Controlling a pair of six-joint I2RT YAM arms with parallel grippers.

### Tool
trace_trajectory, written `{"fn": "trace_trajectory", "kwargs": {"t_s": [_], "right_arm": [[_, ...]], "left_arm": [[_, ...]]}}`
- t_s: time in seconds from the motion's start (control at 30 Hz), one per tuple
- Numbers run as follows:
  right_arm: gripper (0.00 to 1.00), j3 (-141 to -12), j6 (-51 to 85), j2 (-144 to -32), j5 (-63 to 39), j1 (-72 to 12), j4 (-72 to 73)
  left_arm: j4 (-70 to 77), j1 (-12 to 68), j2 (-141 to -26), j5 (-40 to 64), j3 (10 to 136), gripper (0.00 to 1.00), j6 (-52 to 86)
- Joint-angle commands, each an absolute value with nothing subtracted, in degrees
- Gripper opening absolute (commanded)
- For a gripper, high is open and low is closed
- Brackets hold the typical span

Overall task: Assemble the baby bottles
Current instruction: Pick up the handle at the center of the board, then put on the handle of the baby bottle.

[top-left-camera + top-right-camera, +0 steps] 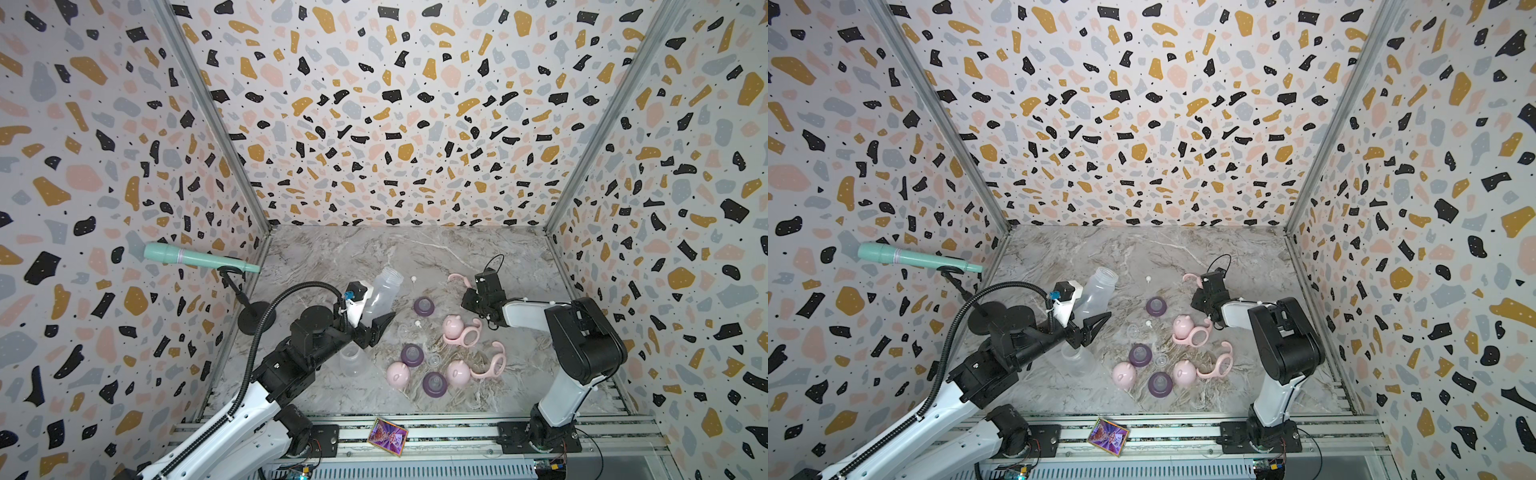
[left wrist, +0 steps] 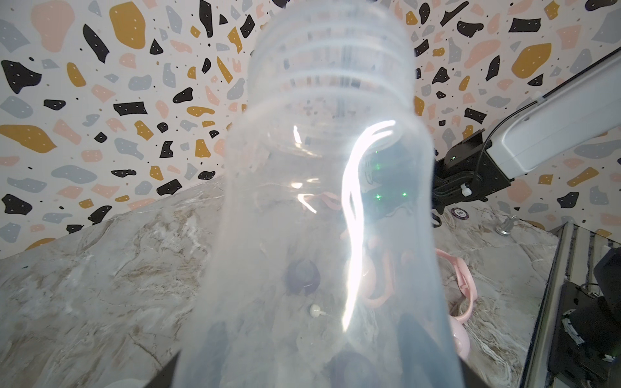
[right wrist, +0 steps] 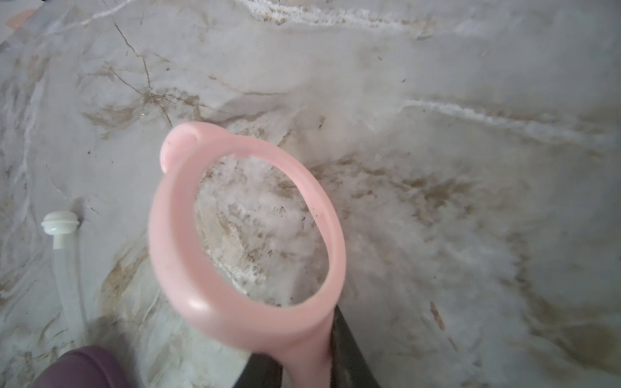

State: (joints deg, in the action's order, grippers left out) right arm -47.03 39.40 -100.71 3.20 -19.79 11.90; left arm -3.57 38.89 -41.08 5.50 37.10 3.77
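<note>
Pink collar (image 3: 168, 235) is clamped by its handle in my right end effector (image 3: 299, 366) over the far bench (image 1: 332, 257), the clear bottle (image 1: 384, 291) is gripped tilted in my left end effector (image 1: 370, 320), so next, I judge, the ring must line up over the bottle's neck.

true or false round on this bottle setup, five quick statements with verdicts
1. The left gripper holds a clear bottle up off the table. True.
2. All three collars lie loose on the table. False: the right gripper grips one pink collar by a handle; two lie loose.
3. A cap sits on the held bottle. False: its neck is bare, and each pink dome cap is on the table.
4. Three purple teat rings lie on the table. True.
5. A second clear bottle is on the table beside the left arm. True.
</note>
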Motion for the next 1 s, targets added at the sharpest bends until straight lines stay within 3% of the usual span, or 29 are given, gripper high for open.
{"fn": "trace_trajectory", "kwargs": {"t_s": [0.0, 0.3, 0.47, 0.7, 0.97], "right_arm": [[0.19, -48.87, 38.67, -100.92, 3.56, -19.98, 9.58], [0.00, -50.22, 32.63, -91.49, 0.72, -19.60, 8.45], [0.00, -49.63, 23.07, -78.12, -11.64, -22.89, 16.88], [0.00, -48.98, 15.85, -64.69, -19.83, -32.35, 27.14], [0.00, -47.29, 0.14, -60.81, -8.78, -44.67, 29.45]], "left_arm": [[-2.94, 38.67, -40.13, 6.24, 36.92, 0.15, 3.12], [-3.13, 38.63, -41.28, 9.27, 38.14, 0.09, 2.12], [-1.39, 38.67, -44.01, 20.43, 39.96, 0.04, 1.57], [0.53, 38.67, -48.01, 29.60, 42.76, 0.00, 1.82], [3.91, 38.67, -48.37, 34.36, 45.50, 0.00, 7.00]]}}
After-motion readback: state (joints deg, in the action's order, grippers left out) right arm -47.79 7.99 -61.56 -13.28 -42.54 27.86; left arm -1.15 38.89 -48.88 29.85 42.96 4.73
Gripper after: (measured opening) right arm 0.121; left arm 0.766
